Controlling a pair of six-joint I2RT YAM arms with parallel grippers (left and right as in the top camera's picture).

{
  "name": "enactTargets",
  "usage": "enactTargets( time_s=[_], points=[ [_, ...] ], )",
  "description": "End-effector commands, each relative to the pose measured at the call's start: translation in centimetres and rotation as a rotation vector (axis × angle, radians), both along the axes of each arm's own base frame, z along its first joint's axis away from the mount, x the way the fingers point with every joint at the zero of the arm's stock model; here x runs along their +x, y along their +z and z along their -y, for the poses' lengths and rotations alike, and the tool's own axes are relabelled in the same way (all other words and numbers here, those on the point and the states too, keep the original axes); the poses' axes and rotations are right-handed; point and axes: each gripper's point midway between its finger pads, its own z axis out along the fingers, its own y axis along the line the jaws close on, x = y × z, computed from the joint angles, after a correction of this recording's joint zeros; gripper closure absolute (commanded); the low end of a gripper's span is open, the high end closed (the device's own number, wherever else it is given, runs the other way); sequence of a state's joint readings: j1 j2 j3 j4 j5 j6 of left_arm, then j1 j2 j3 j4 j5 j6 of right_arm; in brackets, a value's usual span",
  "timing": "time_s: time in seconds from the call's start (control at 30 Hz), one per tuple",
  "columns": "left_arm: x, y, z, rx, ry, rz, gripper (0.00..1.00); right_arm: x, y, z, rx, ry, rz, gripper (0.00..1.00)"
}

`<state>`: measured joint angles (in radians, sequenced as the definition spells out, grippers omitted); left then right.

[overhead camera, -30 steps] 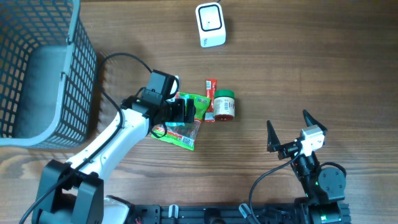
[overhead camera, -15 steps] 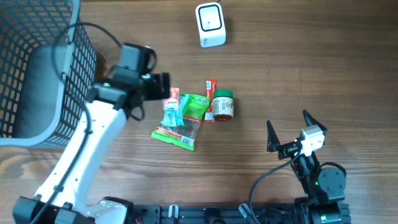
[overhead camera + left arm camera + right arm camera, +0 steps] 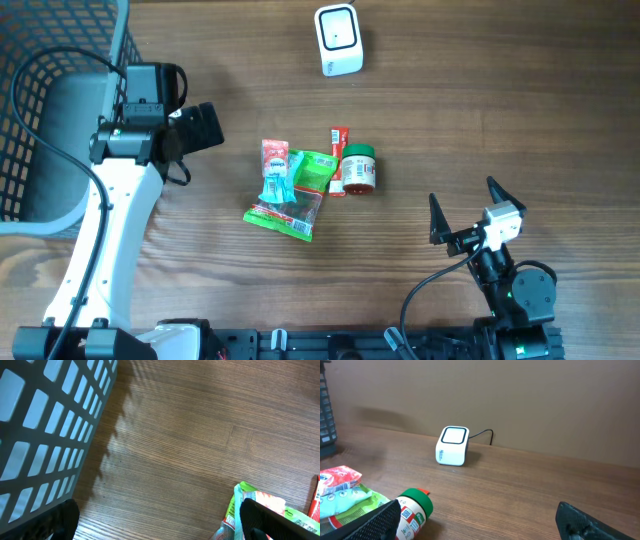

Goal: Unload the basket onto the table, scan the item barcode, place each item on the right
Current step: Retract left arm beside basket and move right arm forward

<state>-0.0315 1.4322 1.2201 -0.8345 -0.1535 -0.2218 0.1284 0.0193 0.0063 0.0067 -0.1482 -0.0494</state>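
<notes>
Several items lie heaped mid-table: a red-and-teal packet (image 3: pixel 274 171), a green packet (image 3: pixel 315 170), a red stick pack (image 3: pixel 340 158), a green-lidded jar (image 3: pixel 360 170) on its side and a green-edged clear bag (image 3: pixel 284 214). The white scanner (image 3: pixel 338 40) stands at the back. My left gripper (image 3: pixel 211 128) hovers open and empty left of the heap, beside the basket; its wrist view shows bare wood between the fingers (image 3: pixel 264 521) and the packets' edge (image 3: pixel 250 500). Near the front right, my right gripper (image 3: pixel 463 196) rests open and empty, facing the jar (image 3: pixel 414 511) and scanner (image 3: pixel 453 446).
A grey mesh basket (image 3: pixel 118 130) fills the left back corner, and its wall (image 3: pixel 45 425) is close to my left gripper. The scanner's cable (image 3: pixel 484 435) runs off behind it. The wall rises just past the table's far edge.
My left arm has drawn back from the heap, up and left toward the basket, with nothing in its jaws. The red-and-teal packet now lies uncovered. The right arm has not moved.
</notes>
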Motion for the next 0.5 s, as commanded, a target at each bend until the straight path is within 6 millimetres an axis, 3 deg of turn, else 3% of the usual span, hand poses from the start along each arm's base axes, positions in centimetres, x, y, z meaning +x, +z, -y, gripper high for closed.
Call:
enactTargets(
  time_s=[0.0,0.47],
  points=[
    [0.08,0.42,-0.42,0.015,0.005,0.010,0.00,-0.01,0.14,0.03,-0.002,-0.003,0.008,0.01],
    [0.08,0.42,-0.42,0.015,0.005,0.010,0.00,-0.01,0.14,0.03,-0.002,-0.003,0.008,0.00]
  ],
)
